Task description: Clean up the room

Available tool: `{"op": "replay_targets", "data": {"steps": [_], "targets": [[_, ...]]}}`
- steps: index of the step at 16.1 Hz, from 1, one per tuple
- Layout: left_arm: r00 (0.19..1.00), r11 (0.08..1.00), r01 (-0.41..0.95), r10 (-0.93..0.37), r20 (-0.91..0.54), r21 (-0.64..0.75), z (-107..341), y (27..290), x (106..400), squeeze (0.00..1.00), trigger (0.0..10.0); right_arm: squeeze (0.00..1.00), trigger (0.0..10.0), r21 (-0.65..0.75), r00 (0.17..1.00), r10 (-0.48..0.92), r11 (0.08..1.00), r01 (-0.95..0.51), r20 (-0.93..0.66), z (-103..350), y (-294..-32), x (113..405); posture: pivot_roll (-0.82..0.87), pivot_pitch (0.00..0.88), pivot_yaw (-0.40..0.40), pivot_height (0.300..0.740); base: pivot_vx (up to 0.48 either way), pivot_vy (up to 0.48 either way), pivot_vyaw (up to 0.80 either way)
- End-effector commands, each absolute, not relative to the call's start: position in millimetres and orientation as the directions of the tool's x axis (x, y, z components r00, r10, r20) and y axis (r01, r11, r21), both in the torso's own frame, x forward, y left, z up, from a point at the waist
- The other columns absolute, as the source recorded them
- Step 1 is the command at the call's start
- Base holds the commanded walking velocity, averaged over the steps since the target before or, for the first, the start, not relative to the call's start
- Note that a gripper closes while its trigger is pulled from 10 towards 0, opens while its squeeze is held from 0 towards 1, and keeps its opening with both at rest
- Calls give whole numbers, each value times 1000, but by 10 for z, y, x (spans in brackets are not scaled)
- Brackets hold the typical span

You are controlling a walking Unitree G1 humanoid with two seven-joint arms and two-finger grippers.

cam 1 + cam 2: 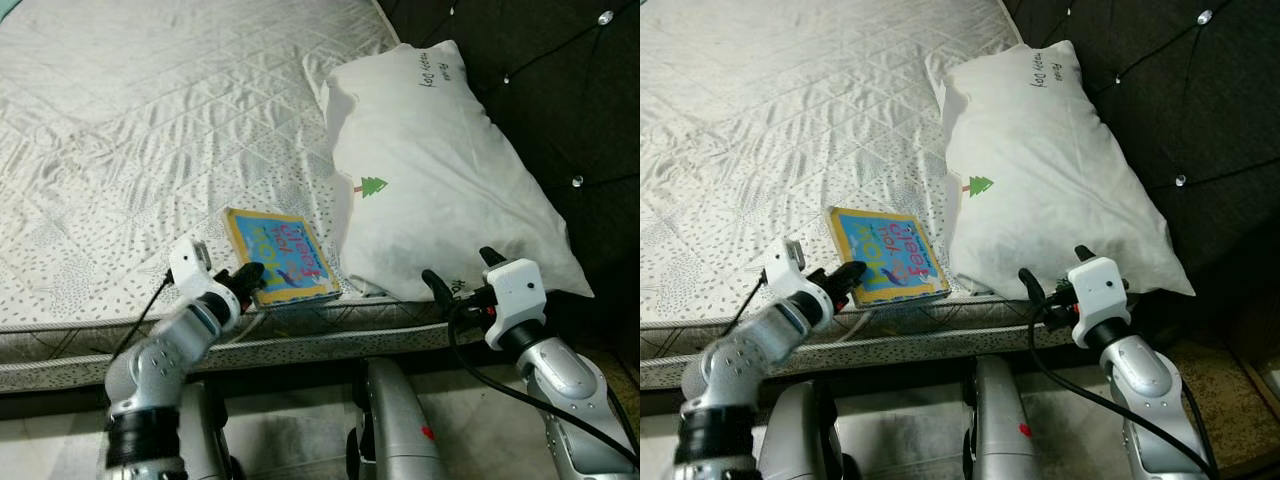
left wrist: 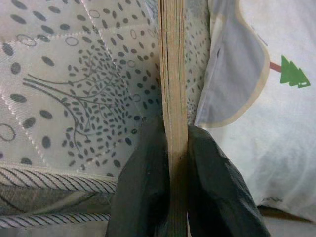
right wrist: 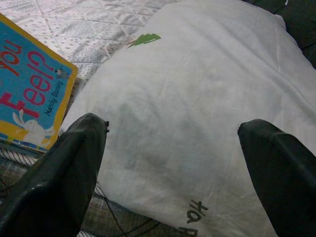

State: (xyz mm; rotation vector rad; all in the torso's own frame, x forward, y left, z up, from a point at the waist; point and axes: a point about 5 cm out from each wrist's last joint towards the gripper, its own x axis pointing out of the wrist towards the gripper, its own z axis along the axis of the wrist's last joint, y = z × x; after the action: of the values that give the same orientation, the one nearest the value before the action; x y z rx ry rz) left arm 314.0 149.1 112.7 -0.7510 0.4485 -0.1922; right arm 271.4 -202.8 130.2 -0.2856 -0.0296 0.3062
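Two end effectors are up at the near edge of the bed (image 1: 120, 150), each on its own job. My left end effector (image 1: 250, 281) is clamped on the left edge of the children's board book (image 1: 281, 256); in the left wrist view both black fingers (image 2: 143, 187) press flat against the thick card pages, so the grip looks firm. The book tilts face up, its left side raised off the bare quilted mattress (image 1: 770, 120), its far side just beside the white pillow (image 1: 440, 170). I take it by the edge because that side is the easiest part to pinch without digging under it. My right end effector (image 1: 462, 282) hangs with fingers spread wide, aimed at the pillow's near corner and not touching it. I judge the next step is to lift the book clear while the pillow waits.
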Motion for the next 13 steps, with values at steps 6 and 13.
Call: {"op": "replay_targets", "data": {"steps": [6,13], "targets": [[829,761,19,-374,-415,-648,938,1564,3302,0,10000,0,10000,-318,946,325,896,-309,-5,1344,-2012,2698,-216,178,-52,541,0,0,0],[846,832,12,-305,-439,-555,925,1811,3508,1000,10000,0,10000,-340,943,333,887,-313,-1,1371,-2030,2718,-252,165,-59,541,0,0,0]]}}
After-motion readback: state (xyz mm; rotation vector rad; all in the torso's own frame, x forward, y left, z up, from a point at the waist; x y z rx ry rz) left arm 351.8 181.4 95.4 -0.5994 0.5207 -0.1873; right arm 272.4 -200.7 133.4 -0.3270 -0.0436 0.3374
